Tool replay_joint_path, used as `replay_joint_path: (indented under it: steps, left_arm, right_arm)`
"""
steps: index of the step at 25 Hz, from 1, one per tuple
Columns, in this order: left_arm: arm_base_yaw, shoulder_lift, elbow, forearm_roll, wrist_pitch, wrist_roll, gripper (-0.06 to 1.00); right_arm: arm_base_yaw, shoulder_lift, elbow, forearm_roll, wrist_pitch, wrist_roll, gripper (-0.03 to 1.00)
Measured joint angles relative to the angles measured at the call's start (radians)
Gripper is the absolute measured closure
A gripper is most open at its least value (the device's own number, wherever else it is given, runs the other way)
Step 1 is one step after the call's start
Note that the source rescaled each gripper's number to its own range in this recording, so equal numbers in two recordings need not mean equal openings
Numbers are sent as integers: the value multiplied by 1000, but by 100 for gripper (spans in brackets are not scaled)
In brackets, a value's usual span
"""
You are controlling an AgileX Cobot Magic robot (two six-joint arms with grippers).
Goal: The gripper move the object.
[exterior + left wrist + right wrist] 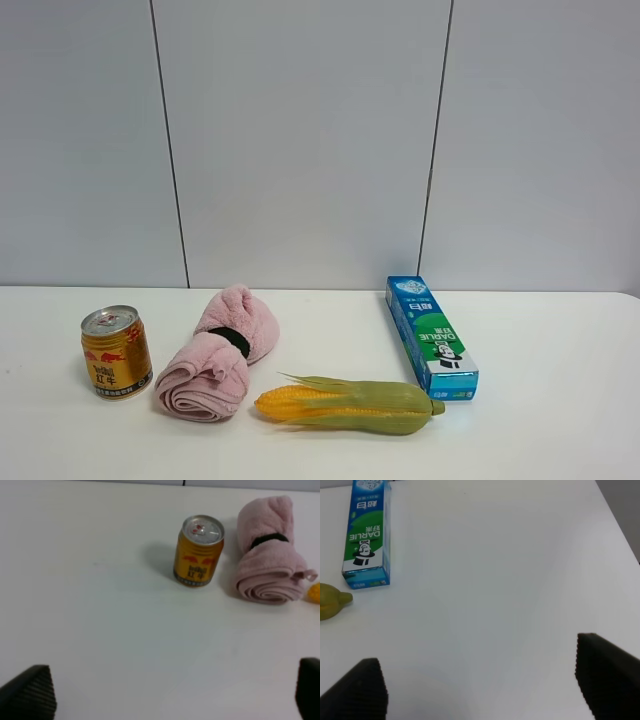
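Small gold-yellow drink can [116,352] with red bull logo, black lettering and silver top: upright on the white table [540,420], at the far left of the row of things, just left of a rolled pink towel [220,352] bound by a black band, apart from it by a narrow gap. Same can [198,550] in the left wrist view, standing free, nothing touching it, towel [270,550] beside it.

To the right of the towel, nearer the front edge: a yellow-green corn cob [350,404] in its husk, lying on its side, tip toward the towel. Right of and behind the cob: a long blue-green cardboard toothpaste box [430,336], lying flat, its near end close to the cob's stalk end. Box [366,535] and cob stalk end [331,603] also in the right wrist view.

Left gripper [175,692]: 2 black ribbed fingertips [30,692] spread wide at the picture's edges, nothing between them, well short of the can. Right gripper [482,680]: likewise wide apart, fingertips [607,677] over bare table, empty, well apart from the box. Neither arm visible in the high view.
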Motion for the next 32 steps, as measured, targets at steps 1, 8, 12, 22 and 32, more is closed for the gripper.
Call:
replay_joint_path:
  steps: [1,8,12,22,32]
  left_arm:
    - [0,0,0,8,0,19,-4]
    - [31,0,0,20,0,46,-4]
    - [102,0,0,21,0,49,-4]
    - [139,0,0,24,1,49,-4]
    - [139,0,0,24,1,49,-4]
  right_arm:
    - [0,0,0,0,0,0,-3]
    - [0,0,0,0,0,0,-3]
    - [0,0,0,0,0,0,-3]
    - [0,0,0,0,0,0,-3]
    - [0,0,0,0,0,0,-3]
